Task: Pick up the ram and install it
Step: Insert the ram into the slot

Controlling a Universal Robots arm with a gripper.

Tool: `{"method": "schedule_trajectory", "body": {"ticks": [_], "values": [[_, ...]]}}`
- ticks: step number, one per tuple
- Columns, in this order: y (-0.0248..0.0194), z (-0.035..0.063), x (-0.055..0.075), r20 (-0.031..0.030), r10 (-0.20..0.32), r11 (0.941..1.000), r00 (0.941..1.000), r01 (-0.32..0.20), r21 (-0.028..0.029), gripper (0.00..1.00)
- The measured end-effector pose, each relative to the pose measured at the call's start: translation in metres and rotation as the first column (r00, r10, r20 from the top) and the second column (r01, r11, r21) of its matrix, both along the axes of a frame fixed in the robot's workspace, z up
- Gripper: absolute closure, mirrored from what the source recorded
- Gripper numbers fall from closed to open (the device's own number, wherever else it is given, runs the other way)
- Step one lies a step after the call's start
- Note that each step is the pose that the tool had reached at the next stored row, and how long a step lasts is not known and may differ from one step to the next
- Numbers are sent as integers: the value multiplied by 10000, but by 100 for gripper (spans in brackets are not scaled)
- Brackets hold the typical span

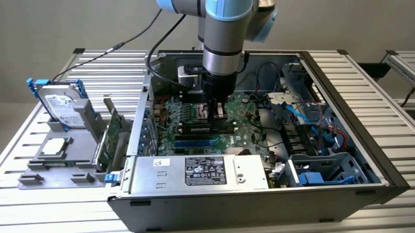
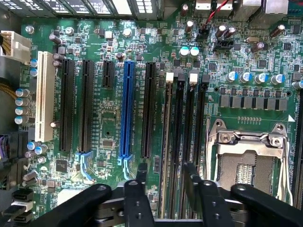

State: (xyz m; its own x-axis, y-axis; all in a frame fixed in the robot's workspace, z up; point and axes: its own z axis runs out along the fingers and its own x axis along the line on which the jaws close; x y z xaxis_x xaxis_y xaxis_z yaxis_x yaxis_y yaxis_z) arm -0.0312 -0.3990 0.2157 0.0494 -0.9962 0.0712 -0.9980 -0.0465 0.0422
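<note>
My tool (image 2: 165, 172) stands low over the large green motherboard (image 2: 109, 127) inside the open black-and-grey metal computer case (image 1: 363, 145), with its two black fingers (image 2: 141, 172) spread apart and nothing gripped between them. In the wrist view, the gap between the fingertips lies over the bank of long, narrow black memory slots with white end latches (image 2: 182, 118). The ram, a long thin green stick, appears seated edge-on in the slot nearest the long black expansion slot (image 2: 168, 142), running lengthwise between my fingertips; whether its latches are closed I cannot tell. Beside the memory slots sits the silver metal processor socket with its hinged frame (image 2: 246, 151). On the other side lie one long blue expansion slot (image 2: 127, 111), several black ones and one white slot (image 2: 44, 97). In the exterior view, my grey and blue arm (image 1: 220, 43) descends vertically into the case. The silver power-supply box with a black-and-white label (image 1: 204, 171) lies along the near wall of the case. Outside the case, toward the exterior view's left, a grey holder (image 1: 58, 167) on the slatted aluminium desk (image 1: 32, 213) carries an upright silver hard drive (image 1: 61, 104) and a wider green card with a metal bracket (image 1: 112, 131).
</note>
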Motion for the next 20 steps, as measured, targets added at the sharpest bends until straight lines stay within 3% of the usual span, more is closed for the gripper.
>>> {"method": "schedule_trajectory", "body": {"ticks": [1,2,9,16,19,20], "values": [[0,10,-2,-2,0,10000,10000,0,0,55],[0,24,-4,-3,-2,10000,10000,2,1,49],[-5,173,-28,-45,0,10000,10000,0,0,49],[-11,246,-51,-102,1,10000,9999,-1,2,49],[-11,247,-52,-104,0,10000,9999,0,0,64],[-11,247,-52,-104,0,10000,9999,0,0,64]]}}
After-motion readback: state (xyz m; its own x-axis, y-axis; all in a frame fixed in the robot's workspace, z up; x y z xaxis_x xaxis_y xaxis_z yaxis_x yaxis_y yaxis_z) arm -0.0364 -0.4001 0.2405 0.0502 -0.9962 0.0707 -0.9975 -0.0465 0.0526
